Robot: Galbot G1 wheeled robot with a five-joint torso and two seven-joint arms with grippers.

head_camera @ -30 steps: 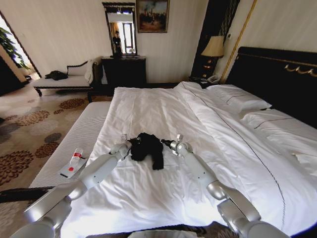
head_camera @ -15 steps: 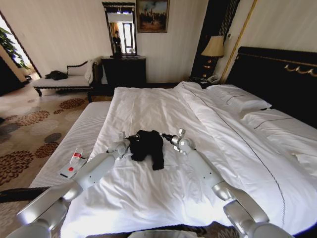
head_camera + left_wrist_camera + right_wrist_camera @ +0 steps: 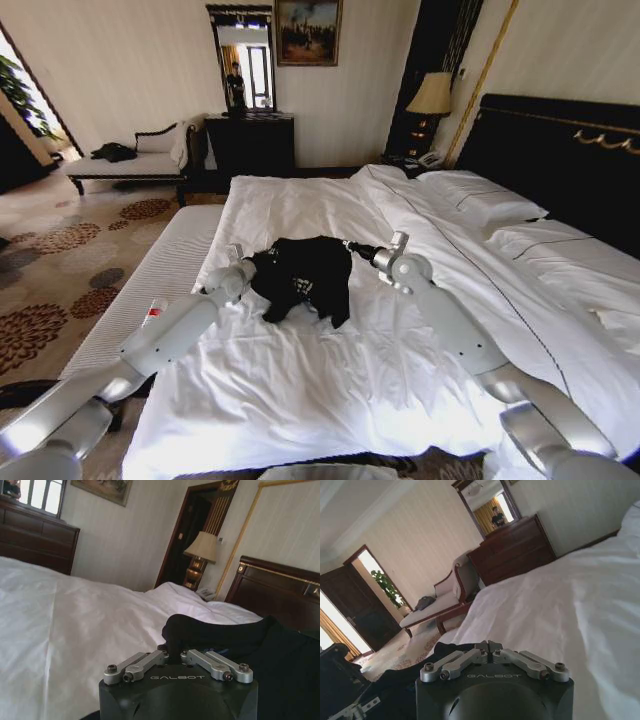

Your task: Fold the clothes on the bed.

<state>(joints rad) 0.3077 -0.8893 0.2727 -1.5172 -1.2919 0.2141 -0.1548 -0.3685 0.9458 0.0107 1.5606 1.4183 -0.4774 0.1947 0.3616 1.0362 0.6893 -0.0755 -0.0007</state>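
The clothes are one black T-shirt (image 3: 305, 275) with small white lettering, hanging stretched between my two grippers over the white duvet of the bed (image 3: 330, 400). My left gripper (image 3: 241, 266) is shut on the shirt's left edge. My right gripper (image 3: 353, 246) is shut on its right edge, slightly farther up the bed. In the left wrist view the black fabric (image 3: 240, 645) bunches right at the shut gripper (image 3: 172, 651). In the right wrist view the shirt (image 3: 400, 677) droops below the shut gripper (image 3: 489, 645). The shirt's lower part sags onto the duvet in folds.
A long white ribbed bench (image 3: 150, 285) runs along the bed's left side, with a small white and red object (image 3: 152, 312) on it. Pillows (image 3: 480, 200) and the dark headboard (image 3: 570, 160) are at the right. A chaise (image 3: 130, 160), dresser (image 3: 250, 140) and lamp (image 3: 432, 95) stand beyond.
Both grippers have risen higher above the bed. The shirt, a crumpled bunch before, is now pulled out wide between them.
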